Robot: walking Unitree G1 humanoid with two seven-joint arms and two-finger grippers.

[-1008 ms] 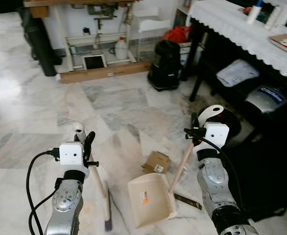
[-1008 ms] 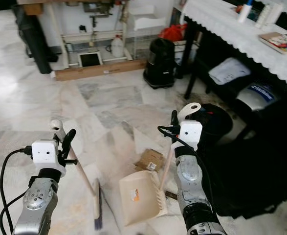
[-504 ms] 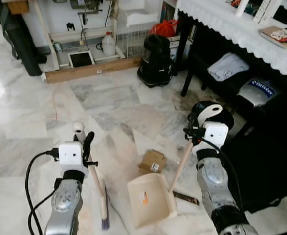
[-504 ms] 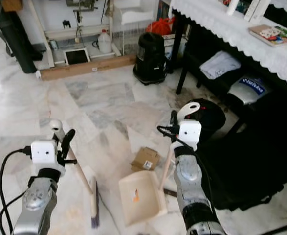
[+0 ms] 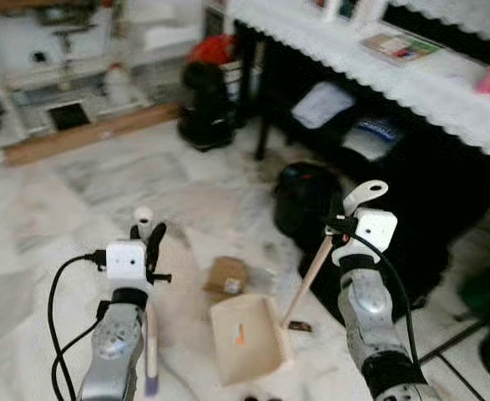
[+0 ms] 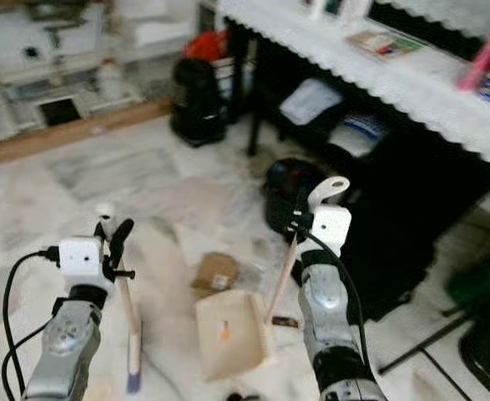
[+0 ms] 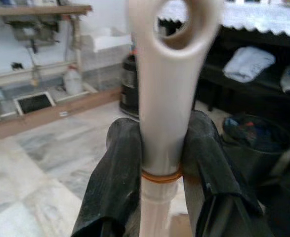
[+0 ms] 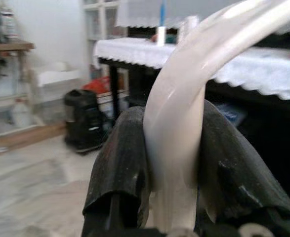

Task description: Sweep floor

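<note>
Two silver metal arms run forward from the robot, their segments rounded and joined by dark round screws. Each wrist carries a white, box-shaped camera housing with small dark openings on its face. A black cable loops out from the side of the left housing and hangs down along the arm; another black cable curves from the right housing down the forearm. The left gripper (image 5: 149, 242) and the right gripper (image 5: 338, 227) each have two long, matte black fingers (image 7: 116, 177) with scuffed surfaces.
</note>
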